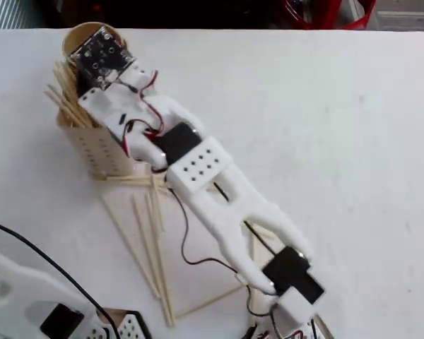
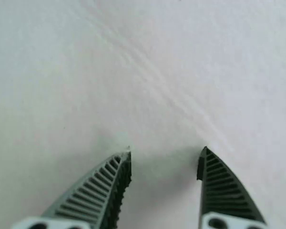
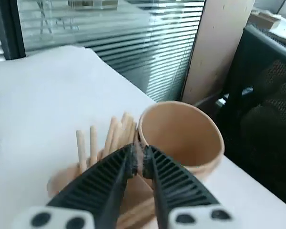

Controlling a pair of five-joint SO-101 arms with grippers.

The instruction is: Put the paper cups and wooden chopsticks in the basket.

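White arm, black motors, red cables, ribbed grey left hand.

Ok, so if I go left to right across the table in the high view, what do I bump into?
The basket holding a cup → loose chopsticks → the right arm's black motor.

Right arm over basket, loose chopsticks on table.
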